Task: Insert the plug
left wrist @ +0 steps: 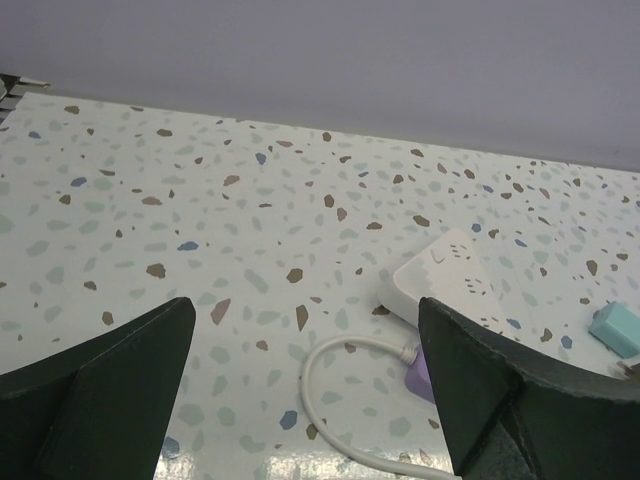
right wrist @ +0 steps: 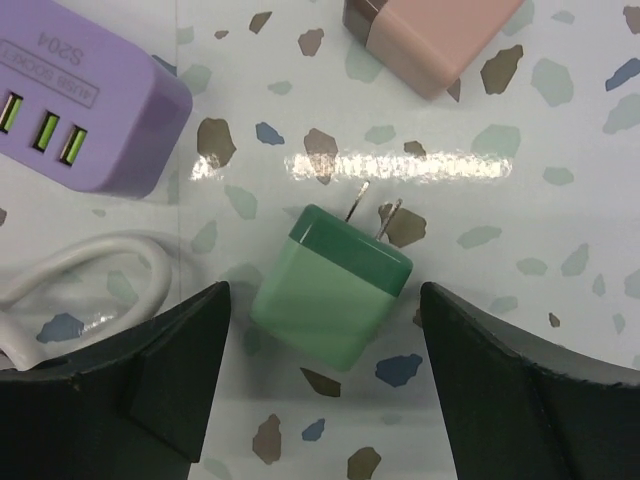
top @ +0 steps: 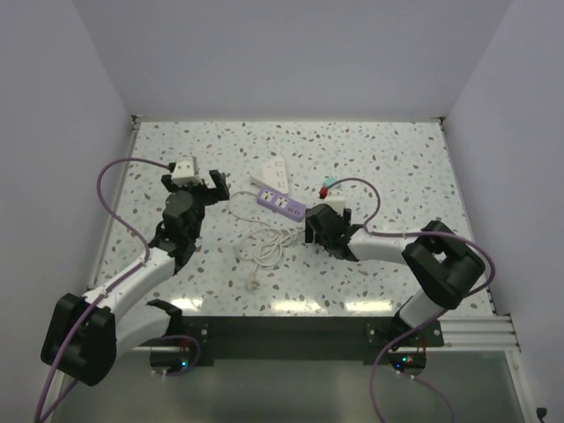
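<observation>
On the speckled table [top: 397,167] I count 2 power strips: 1 white power strip [top: 273,171] and 1 purple power strip [top: 282,204], which lie close to each other near the middle. The purple one shows 3 USB ports [right wrist: 45,130] on its end. I count 3 plugs: 1 green plug [right wrist: 330,285], 1 pink plug [right wrist: 430,35] and 1 teal plug [left wrist: 618,330]. 1 white cable [top: 264,247] lies in loose loops in front of the strips.

The green plug lies flat on the table, its 2 prongs [right wrist: 372,212] pointing away from the wrist camera, near the end of the purple strip but apart from it.

The right arm is folded at the elbow and reaches left toward the middle, with the right gripper [right wrist: 322,300] pointing down over the green plug. Its jaws are spread, 1 finger on each side of the plug, and neither touches it; nothing is grasped.

The left arm stretches forward from its base, and the left gripper [left wrist: 305,310] is turned toward the white strip, well above the table. Its jaws are spread wide and it holds nothing
</observation>
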